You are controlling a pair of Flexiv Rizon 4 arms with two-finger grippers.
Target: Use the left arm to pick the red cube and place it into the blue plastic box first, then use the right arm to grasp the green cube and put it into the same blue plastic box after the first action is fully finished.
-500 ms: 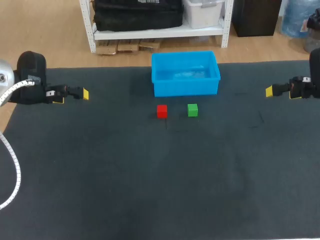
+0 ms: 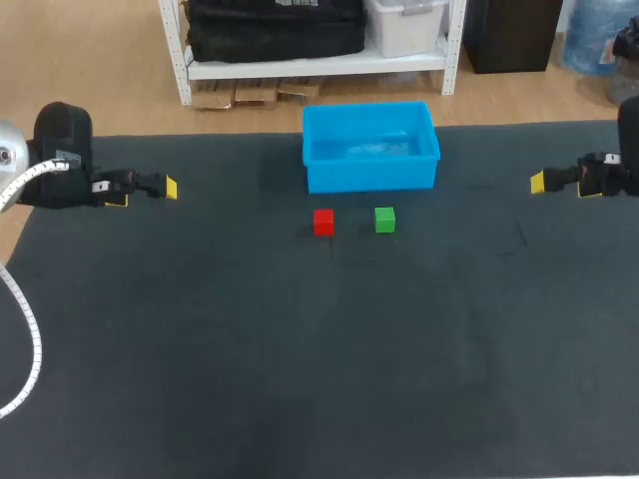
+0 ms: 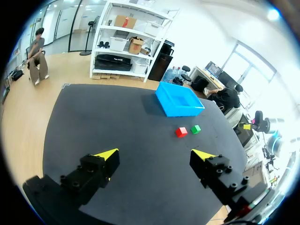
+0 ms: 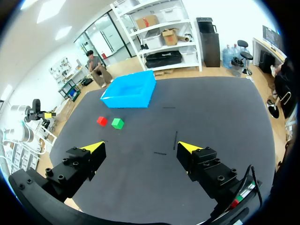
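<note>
A red cube (image 2: 323,222) and a green cube (image 2: 384,220) rest side by side on the dark mat, just in front of the blue plastic box (image 2: 370,147). The box holds nothing I can see. My left gripper (image 2: 150,190) hovers open at the far left of the table, far from the cubes. At the far right my right gripper (image 2: 544,182) is also open. From the left wrist, the red cube (image 3: 181,132), green cube (image 3: 196,129) and box (image 3: 179,99) lie well ahead of the open fingers (image 3: 154,153). The right wrist view shows the red cube (image 4: 101,121), green cube (image 4: 117,123) and box (image 4: 130,90) ahead of its gripper (image 4: 140,147).
The dark mat (image 2: 319,339) covers the whole table. Faint tape marks (image 4: 176,139) lie on the mat ahead of the right gripper. A white cable (image 2: 22,329) loops down by my left arm at the mat's left edge.
</note>
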